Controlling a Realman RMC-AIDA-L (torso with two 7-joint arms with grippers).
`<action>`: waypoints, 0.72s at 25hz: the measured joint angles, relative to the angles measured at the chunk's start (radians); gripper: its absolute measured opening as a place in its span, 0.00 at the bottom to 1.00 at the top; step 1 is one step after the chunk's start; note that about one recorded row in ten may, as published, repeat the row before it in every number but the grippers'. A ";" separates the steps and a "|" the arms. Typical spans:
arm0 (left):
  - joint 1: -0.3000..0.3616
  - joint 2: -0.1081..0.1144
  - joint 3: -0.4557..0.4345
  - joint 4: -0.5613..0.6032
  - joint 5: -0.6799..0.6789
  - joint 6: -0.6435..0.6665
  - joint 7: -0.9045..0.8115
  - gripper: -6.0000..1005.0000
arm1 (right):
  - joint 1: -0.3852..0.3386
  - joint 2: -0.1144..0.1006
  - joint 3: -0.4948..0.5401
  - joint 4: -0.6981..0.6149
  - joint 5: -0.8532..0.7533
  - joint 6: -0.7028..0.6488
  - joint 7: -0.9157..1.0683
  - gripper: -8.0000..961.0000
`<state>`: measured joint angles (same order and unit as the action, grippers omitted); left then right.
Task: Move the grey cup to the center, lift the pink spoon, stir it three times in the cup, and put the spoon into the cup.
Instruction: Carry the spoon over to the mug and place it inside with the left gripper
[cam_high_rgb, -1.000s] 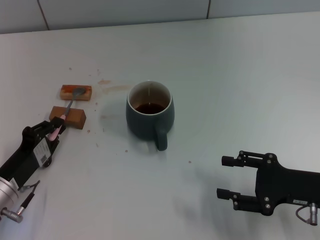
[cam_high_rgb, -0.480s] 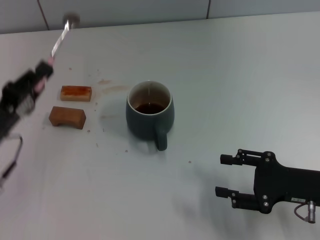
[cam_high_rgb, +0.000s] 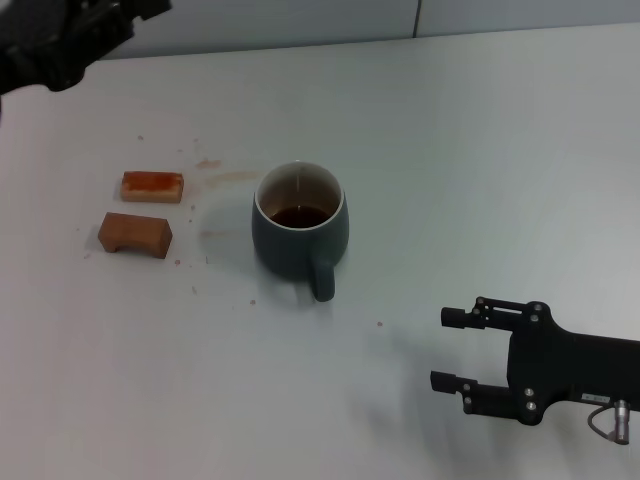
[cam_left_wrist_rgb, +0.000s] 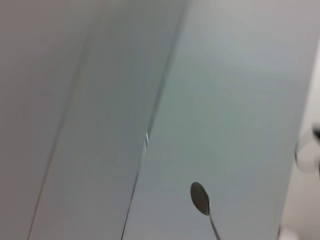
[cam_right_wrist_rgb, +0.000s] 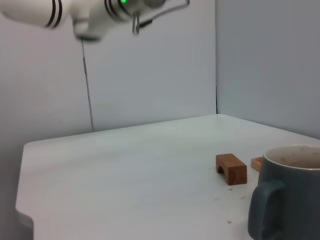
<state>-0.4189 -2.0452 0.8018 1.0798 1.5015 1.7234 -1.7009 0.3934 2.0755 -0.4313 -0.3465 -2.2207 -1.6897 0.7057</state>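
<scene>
1. L gripper (cam_high_rgb: 105, 15) raised at far-left edge, grasping spoon (cam_left_wrist_rgb: 201, 198); bowl out ahead, for carry to cup.
2. Cup (cam_high_rgb: 298, 230) mid-table, handle twd robot.
3. R gripper (cam_high_rgb: 455, 350) parked near-right, fingers apart, holding nothing.

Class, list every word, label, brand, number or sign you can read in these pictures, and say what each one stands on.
None can be read.
Grey cup: no print shows.
Two orange-brown blocks: no marks show.
Right gripper: a small pale label on its body, too small to read.
</scene>
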 joint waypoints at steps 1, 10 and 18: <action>0.000 0.000 0.000 0.000 0.000 0.000 0.000 0.13 | 0.000 0.000 0.000 0.000 0.000 0.000 0.000 0.72; -0.077 -0.003 0.080 0.452 0.412 0.074 -0.076 0.13 | -0.005 0.000 0.006 0.000 0.002 0.002 0.000 0.72; -0.168 -0.025 0.363 0.624 0.840 0.087 -0.137 0.13 | -0.007 0.001 0.008 0.003 0.003 0.004 0.000 0.72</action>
<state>-0.5870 -2.0697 1.1644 1.7043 2.3418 1.8103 -1.8382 0.3866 2.0767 -0.4234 -0.3432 -2.2180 -1.6853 0.7056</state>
